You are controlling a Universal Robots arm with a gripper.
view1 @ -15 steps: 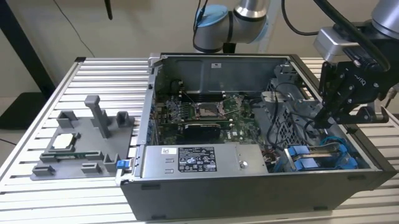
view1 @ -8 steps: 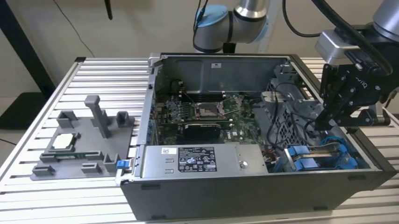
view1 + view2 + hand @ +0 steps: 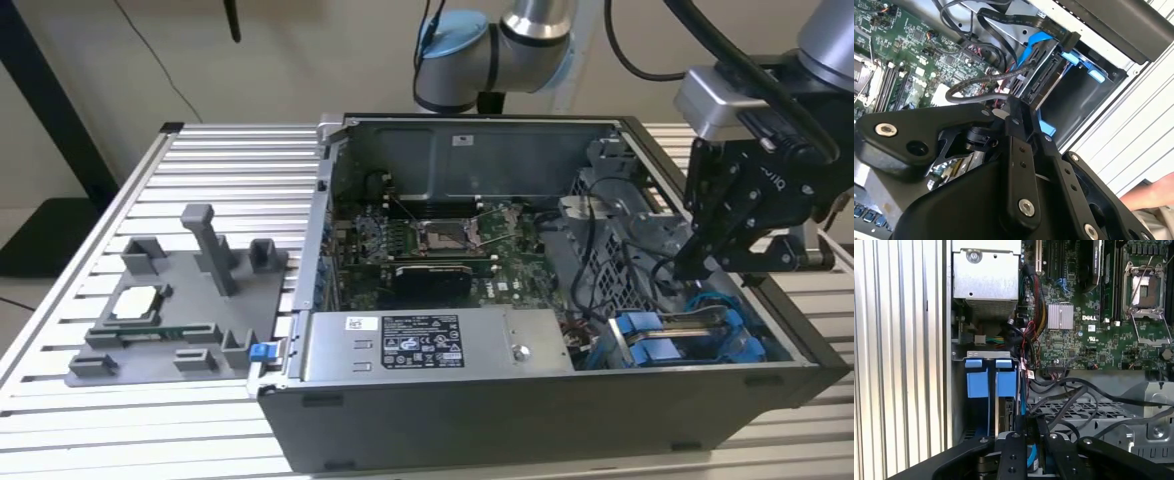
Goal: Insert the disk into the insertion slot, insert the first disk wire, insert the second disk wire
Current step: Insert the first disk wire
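Observation:
The disk (image 3: 1006, 412) sits edge-on in the insertion slot (image 3: 667, 345) of the drive cage, held in its blue carrier (image 3: 1004, 377). In the second wrist view the disk's connector edge (image 3: 1046, 75) faces my gripper (image 3: 1014, 107). My gripper (image 3: 687, 268) hangs low over the cage at the exterior view's right. Its fingers (image 3: 1013, 445) are closed around the end of a black disk wire (image 3: 1026, 405), right at the disk's rear edge. A black disk wire (image 3: 969, 85) loops beside the gripper tip.
The grey power supply box (image 3: 427, 345) lies along the case front. The motherboard with its CPU socket (image 3: 441, 235) fills the case middle. A grey fixture with parts (image 3: 174, 300) stands at the exterior view's left. A person's hand (image 3: 1154, 192) shows beside the case.

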